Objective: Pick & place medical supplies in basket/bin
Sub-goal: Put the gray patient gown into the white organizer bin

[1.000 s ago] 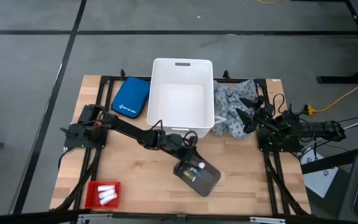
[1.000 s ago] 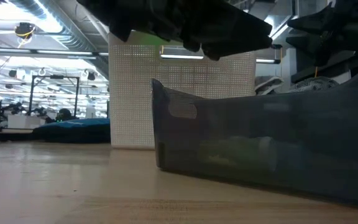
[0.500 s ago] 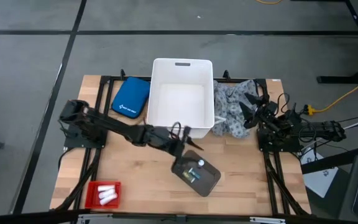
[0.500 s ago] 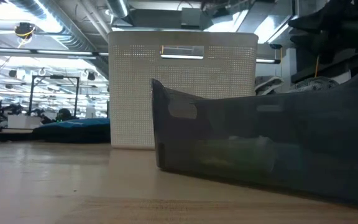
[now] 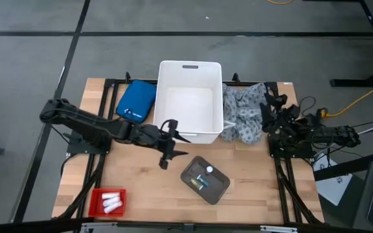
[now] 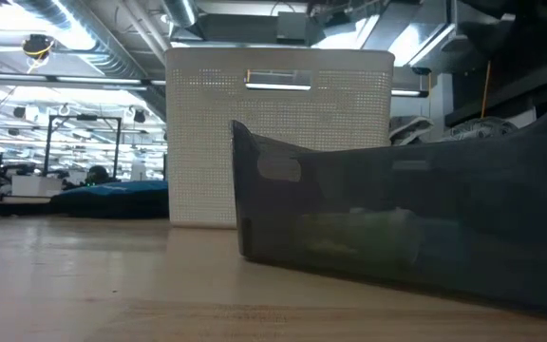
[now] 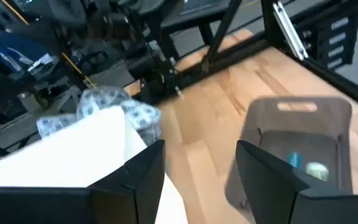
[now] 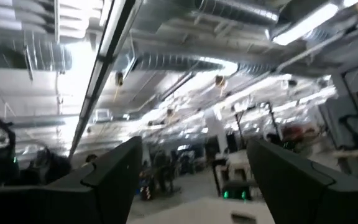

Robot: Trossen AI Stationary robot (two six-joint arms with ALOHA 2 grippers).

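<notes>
My left gripper (image 5: 168, 144) hangs open and empty by the white tub (image 5: 190, 71); my right gripper (image 5: 269, 113) sits at the patterned cloth (image 5: 241, 116).

From above, my left fingers are spread beside the tub's near corner; a dark tray (image 5: 205, 179) holds small vials, and a red tray (image 5: 108, 201) holds white rolls. At table height, the dark tray (image 6: 406, 223) stands before the tub (image 6: 278, 133). My left wrist shows parted fingers (image 7: 263, 168), tub (image 7: 73, 152), cloth (image 7: 114, 106) and tray (image 7: 297, 146). My right wrist shows its fingers (image 8: 114, 168) apart, holding nothing, against ceiling lights.
</notes>
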